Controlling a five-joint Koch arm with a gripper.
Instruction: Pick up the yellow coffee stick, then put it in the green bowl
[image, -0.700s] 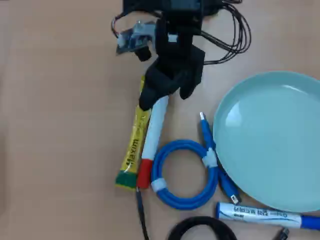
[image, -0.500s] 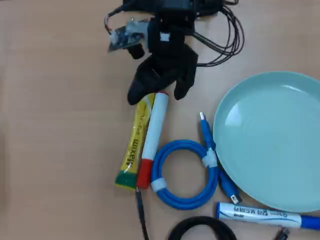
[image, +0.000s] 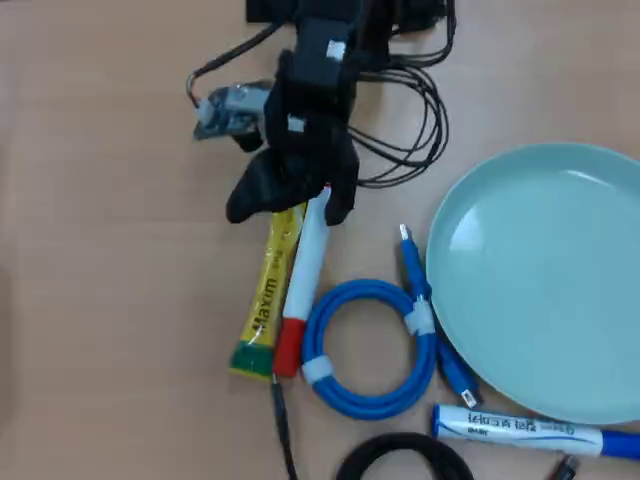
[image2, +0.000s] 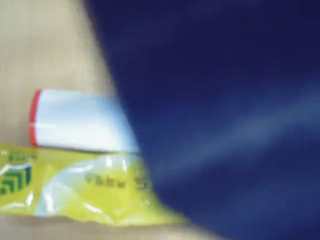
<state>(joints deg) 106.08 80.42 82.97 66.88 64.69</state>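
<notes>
One packet, jaws (image: 285, 205) spread over its top end.
Yellow coffee stick (image: 266, 298) lies on table between and below tips, touching white marker (image: 304, 275); likely light, floppy, slippery — pinch across width.

A pale wood-grain tabletop (image: 100, 300) fills the overhead view (evenly lit, soft shadows).

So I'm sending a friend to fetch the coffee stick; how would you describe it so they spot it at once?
Start at the big green bowl on the right of the overhead view, then go left past the blue cable ring. Two long thin things lie side by side there; the coffee stick is the left one. It is flat and yellow with "Maxim" lettering, unlike the round white marker with a red cap.
</notes>
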